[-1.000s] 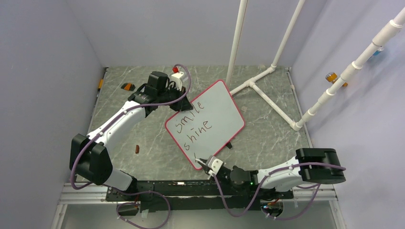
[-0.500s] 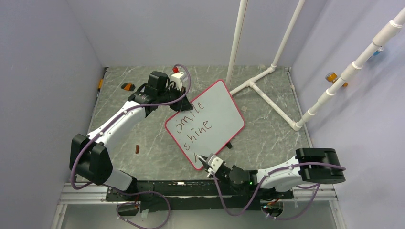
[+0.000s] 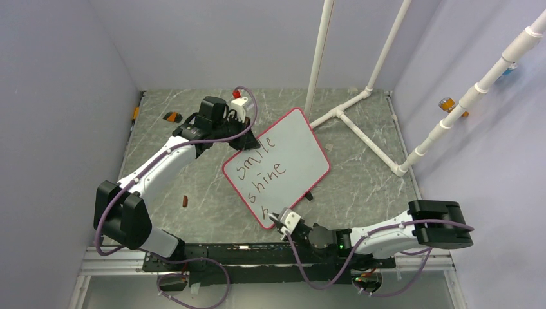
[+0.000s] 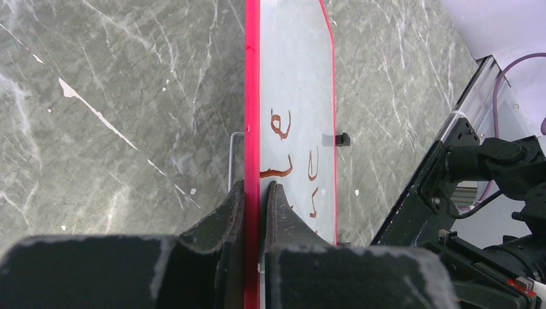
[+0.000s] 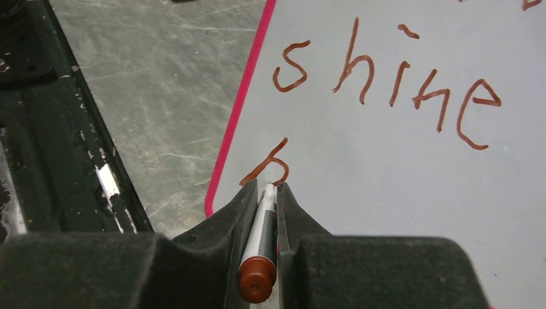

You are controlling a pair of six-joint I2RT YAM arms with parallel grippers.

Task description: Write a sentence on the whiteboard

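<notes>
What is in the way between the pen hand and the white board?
Nothing visible. The right gripper holds the marker right at the whiteboard, just under "shine", with bare board ahead. The left gripper clamps the board's edge.

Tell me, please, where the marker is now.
Right wrist view: the marker is clamped in the right gripper, aimed at the whiteboard by its red rim, below "shine".
</notes>
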